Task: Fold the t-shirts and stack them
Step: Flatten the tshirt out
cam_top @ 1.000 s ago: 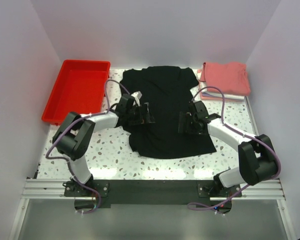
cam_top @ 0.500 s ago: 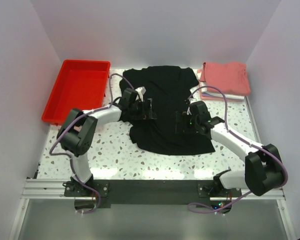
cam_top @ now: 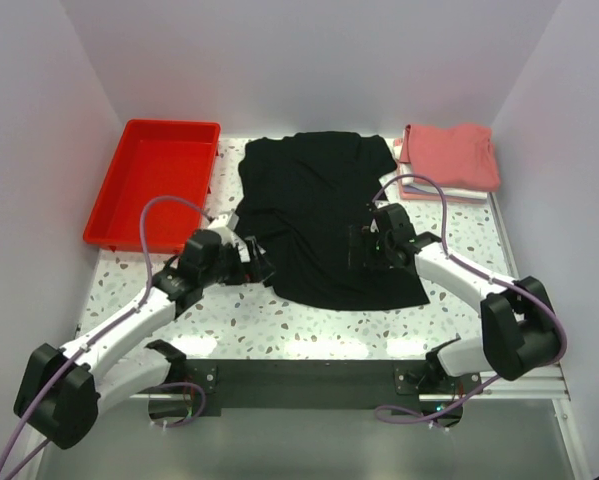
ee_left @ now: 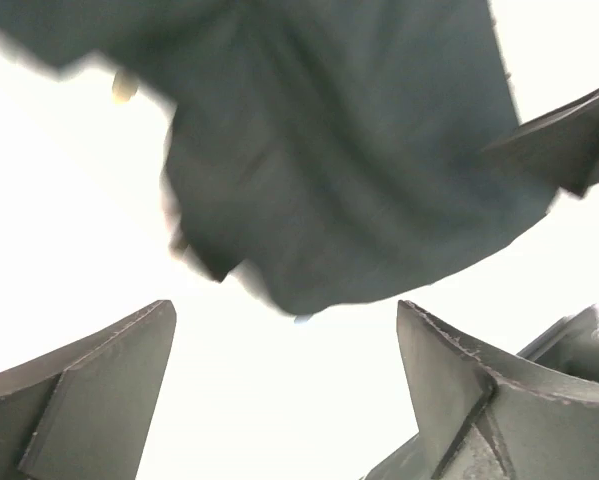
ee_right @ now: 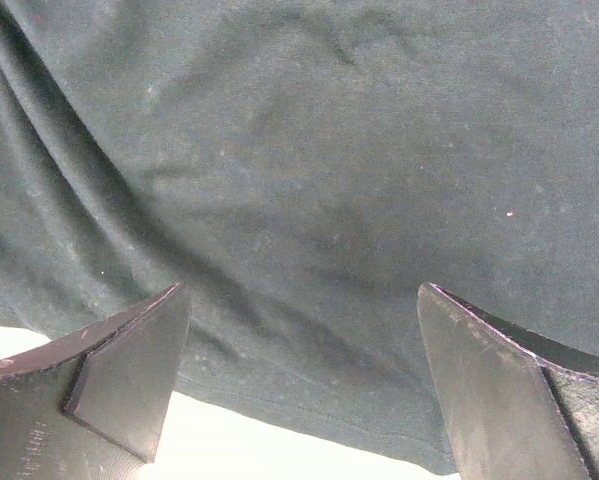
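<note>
Black t-shirt (cam_top: 319,200) is laid flat on the table (cam_top: 229,320), long axis near-to-far; right gripper (cam_top: 365,248) is parked wide open over its right side, left gripper (cam_top: 257,268) is spread empty just off its near-left hem.

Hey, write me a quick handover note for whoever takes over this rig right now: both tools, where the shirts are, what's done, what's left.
Left tool: open, empty, at the near left edge of the black t-shirt.
Right tool: open, empty, over that shirt's right side.
The black t-shirt lies spread flat mid-table, unfolded.
Done: folded stack at the far right, salmon-red shirt on top.
Left: fold the black t-shirt and place it on the folded stack.
</note>
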Robot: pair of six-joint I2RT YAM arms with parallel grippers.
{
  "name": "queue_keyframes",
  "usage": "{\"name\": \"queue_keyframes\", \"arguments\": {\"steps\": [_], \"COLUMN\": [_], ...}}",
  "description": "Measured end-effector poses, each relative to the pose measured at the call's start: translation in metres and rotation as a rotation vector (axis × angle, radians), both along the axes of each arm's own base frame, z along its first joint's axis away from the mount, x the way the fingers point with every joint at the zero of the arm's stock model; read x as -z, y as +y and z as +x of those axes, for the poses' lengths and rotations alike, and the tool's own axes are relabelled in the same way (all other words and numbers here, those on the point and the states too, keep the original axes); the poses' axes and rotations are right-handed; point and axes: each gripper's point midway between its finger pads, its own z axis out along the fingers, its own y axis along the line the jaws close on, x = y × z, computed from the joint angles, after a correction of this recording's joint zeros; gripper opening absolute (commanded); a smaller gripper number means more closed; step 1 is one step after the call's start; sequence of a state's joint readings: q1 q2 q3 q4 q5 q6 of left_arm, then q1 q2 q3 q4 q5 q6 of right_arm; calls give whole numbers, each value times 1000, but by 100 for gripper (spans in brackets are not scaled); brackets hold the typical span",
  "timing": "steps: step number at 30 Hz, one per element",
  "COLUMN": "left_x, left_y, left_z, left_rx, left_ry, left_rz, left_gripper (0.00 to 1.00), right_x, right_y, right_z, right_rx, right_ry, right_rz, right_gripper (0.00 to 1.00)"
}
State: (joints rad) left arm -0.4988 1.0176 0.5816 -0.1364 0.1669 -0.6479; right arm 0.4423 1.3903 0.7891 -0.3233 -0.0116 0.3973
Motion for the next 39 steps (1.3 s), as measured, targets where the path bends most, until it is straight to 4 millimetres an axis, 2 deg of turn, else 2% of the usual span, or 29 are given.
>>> {"name": "queue_keyframes", "arguments": {"steps": [4, 6, 9, 13, 14, 20, 27, 30, 32, 33, 34, 39], "left_x": [59, 74, 83, 102, 107, 109, 109, 110, 111, 112, 113, 115], "left_y": [19, 23, 21, 20, 21, 8, -1, -5, -8, -10, -11, -8], "left_z": [-38, -48, -47, -41, -40, -15, -12, -9, -5, -4, -3, -3], "left_rx": [-19, -24, -21, -21, -20, -5, 48, 61, 69, 73, 73, 60], "left_ry": [161, 209, 233, 277, 289, 270, 249, 243, 241, 244, 245, 273], "left_rz": [58, 72, 75, 118, 132, 144, 121, 113, 111, 108, 106, 131], "left_gripper": [81, 73, 63, 40, 38, 36, 35, 29, 21, 9, 2, 0], "right_x": [3, 6, 9, 10, 10, 12, 13, 13, 13, 13, 14, 15], "right_y": [-1, -1, -1, -2, -2, -8, -11, -11, -12, -12, -12, -17], "right_z": [0, -1, -2, -3, -3, -4, -3, -4, -5, -5, -5, -7], "right_rx": [4, 5, 8, 11, 13, 28, 38, 37, 37, 37, 38, 50], "right_ry": [10, 18, 30, 34, 35, 40, 38, 39, 43, 45, 45, 50], "right_rz": [-5, -7, -11, -13, -16, -43, -57, -58, -60, -60, -61, -86], "right_gripper": [99, 99, 99, 99, 99, 99, 99, 99, 99, 99, 99, 99]}}
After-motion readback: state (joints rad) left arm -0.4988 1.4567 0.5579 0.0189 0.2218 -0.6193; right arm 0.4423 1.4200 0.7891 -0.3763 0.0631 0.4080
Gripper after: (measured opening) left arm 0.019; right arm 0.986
